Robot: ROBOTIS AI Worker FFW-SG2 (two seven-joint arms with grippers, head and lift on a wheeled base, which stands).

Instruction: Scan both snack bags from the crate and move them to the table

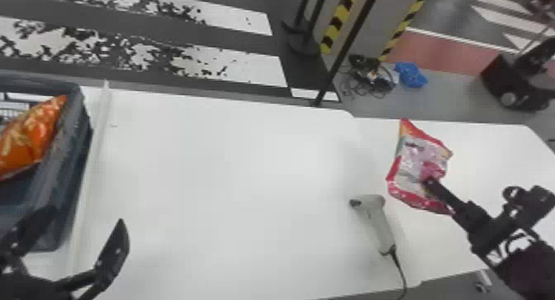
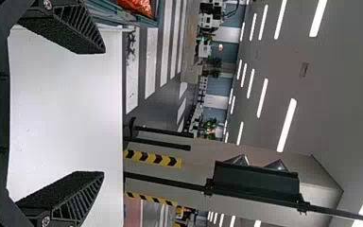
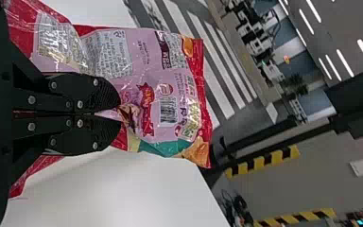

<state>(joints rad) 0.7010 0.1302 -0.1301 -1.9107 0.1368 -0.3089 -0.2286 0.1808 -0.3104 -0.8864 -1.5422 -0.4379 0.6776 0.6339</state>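
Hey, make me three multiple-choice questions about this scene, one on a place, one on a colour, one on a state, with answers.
1. Where is the scanner?
A. On the floor
B. On the table
C. In the left hand

2. What is the main colour of the snack bag in the crate?
A. Orange
B. Green
C. Black

3. How is the right hand?
A. Wide open
B. Shut and empty
C. Shut on the red-edged bag

1 B: it lies on the white surface.
2 A: its packaging is plainly orange.
3 C: its fingers meet, pinching the bag.
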